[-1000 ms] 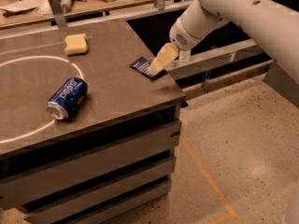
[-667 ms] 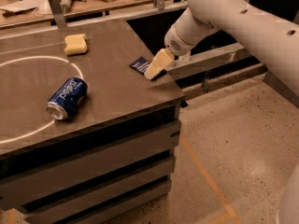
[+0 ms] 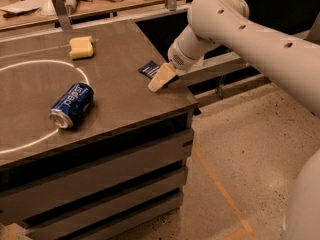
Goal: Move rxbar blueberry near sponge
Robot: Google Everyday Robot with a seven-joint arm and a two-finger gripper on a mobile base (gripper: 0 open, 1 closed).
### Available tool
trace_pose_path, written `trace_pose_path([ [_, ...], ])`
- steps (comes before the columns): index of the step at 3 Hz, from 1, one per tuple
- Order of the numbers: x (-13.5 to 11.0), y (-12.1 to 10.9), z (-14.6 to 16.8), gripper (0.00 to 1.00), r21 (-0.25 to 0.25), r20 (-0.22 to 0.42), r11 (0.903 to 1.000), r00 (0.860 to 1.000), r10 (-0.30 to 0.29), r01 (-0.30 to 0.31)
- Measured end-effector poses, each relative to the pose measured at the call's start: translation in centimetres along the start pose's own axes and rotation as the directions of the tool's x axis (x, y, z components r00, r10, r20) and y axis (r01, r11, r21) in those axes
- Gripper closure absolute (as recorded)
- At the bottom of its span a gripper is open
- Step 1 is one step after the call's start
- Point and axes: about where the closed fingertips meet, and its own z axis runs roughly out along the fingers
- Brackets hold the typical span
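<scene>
Camera view shows the counter (image 3: pixel 125 104) with the white arm (image 3: pixel 260 39) reaching over its right edge. A Pepsi can (image 3: pixel 71 105) lies on its side (front left), and the sponge (image 3: pixel 81 47) sits at the back. The claw (image 3: pixel 161 78), spread or pressed together I cannot tell, is down at the rxbar blueberry (image 3: pixel 149 69), which lies well apart from the sponge.

The rxbar blueberry (image 3: pixel 148 69) is partly covered at its right end by the gripper (image 3: pixel 161 79), held low near the right edge of the table (image 3: pixel 125 101). Contact between them is possibly made but cannot be confirmed. The wrapper's print is too small to be read. The arm (image 3: pixel 260 39) is cut off at the right.
</scene>
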Motion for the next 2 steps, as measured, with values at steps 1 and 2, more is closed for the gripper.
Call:
trace_pose_path([
  [1,0.08,0.16,0.56,0.34,-0.009,-0.004,0.9999,1.0,0.006,-0.007],
  [2,-0.17,0.09,0.2,0.52,-0.009,-0.004,0.9999,1.0,0.007,-0.007],
])
